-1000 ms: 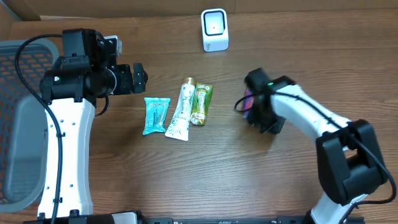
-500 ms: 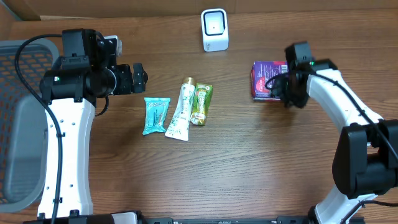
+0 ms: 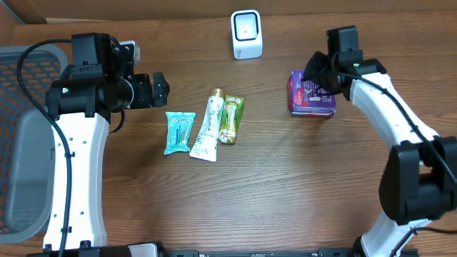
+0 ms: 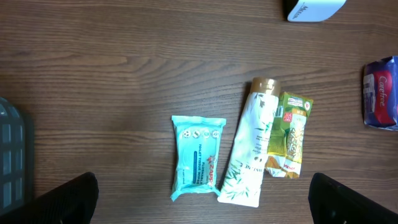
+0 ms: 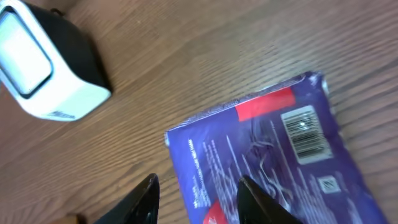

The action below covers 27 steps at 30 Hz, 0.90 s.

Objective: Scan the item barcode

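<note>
Wooden desk [image 3: 285, 185] had a purple pack [image 3: 312, 96] lying far right, barcode up. Right tool [image 5: 202, 196] hung over it partly spread, left tool [image 3: 160, 88] spread wide.

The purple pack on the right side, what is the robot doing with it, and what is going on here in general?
The right gripper is at the purple pack, with its fingers above it. It does not grip the pack. The barcode shows on the pack's upper face, and the scanner stands apart from the pack on the table. The left gripper hangs open above a teal pack, a tube and a sachet, touching none of them.
</note>
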Available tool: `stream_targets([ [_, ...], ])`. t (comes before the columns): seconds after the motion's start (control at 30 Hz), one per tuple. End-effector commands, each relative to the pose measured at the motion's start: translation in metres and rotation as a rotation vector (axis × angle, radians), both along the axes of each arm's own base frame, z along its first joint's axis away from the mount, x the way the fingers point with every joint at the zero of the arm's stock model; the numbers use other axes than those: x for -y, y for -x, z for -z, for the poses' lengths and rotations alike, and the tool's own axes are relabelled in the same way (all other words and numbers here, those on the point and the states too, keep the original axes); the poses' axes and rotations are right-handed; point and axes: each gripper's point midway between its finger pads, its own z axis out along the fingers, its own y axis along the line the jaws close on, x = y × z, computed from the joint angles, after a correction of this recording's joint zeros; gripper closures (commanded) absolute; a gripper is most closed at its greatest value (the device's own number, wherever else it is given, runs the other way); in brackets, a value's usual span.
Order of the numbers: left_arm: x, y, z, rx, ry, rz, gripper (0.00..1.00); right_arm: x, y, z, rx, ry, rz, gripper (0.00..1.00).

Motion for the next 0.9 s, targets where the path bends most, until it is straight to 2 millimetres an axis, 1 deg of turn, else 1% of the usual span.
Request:
stream_targets([
  [0.0, 0.003, -0.004, -0.008, 0.025, -0.008, 0.03, 0.0, -0.014, 0.01, 0.034, -0.083, -0.027, -0.005, 0.55],
  [0.1, 0.003, -0.004, -0.008, 0.024, -0.008, 0.03, 0.0, -0.016, 0.017, 0.044, -0.117, -0.005, -0.04, 0.5],
  [0.2, 0.003, -0.004, -0.008, 0.024, -0.008, 0.03, 0.0, -0.015, 0.027, 0.05, -0.156, 0.017, -0.07, 0.5],
  [0.27, 0.003, -0.004, -0.008, 0.024, -0.008, 0.03, 0.01, -0.021, 0.034, 0.051, -0.175, 0.009, -0.144, 0.49],
  [0.3, 0.003, -0.004, -0.008, 0.024, -0.008, 0.03, 0.0, -0.027, 0.039, 0.052, -0.187, -0.007, -0.195, 0.46],
  [0.37, 0.003, -0.004, -0.008, 0.024, -0.008, 0.03, 0.0, -0.038, 0.051, 0.052, -0.211, -0.04, -0.294, 0.43],
  [0.43, 0.003, -0.004, -0.008, 0.024, -0.008, 0.03, 0.0, -0.043, 0.062, 0.052, -0.236, -0.054, -0.368, 0.41],
  [0.53, 0.003, -0.004, -0.008, 0.024, -0.008, 0.03, 0.0, -0.043, 0.077, 0.052, -0.277, -0.03, -0.463, 0.37],
  [0.63, 0.003, -0.004, -0.008, 0.024, -0.008, 0.03, 0.01, -0.038, 0.091, 0.044, -0.306, 0.013, -0.578, 0.32],
  [0.7, 0.003, -0.004, -0.008, 0.024, -0.008, 0.03, 0.01, -0.034, 0.095, 0.033, -0.306, 0.038, -0.645, 0.25],
  [0.77, 0.003, -0.004, -0.008, 0.024, -0.008, 0.03, 0.01, -0.028, 0.093, 0.017, -0.284, 0.072, -0.685, 0.2],
  [0.8, 0.003, -0.004, -0.008, 0.024, -0.008, 0.03, 0.0, -0.025, 0.089, 0.011, -0.274, 0.09, -0.677, 0.19],
  [0.87, 0.003, -0.004, -0.008, 0.024, -0.008, 0.03, 0.0, -0.022, 0.077, -0.007, -0.222, 0.116, -0.661, 0.19],
])
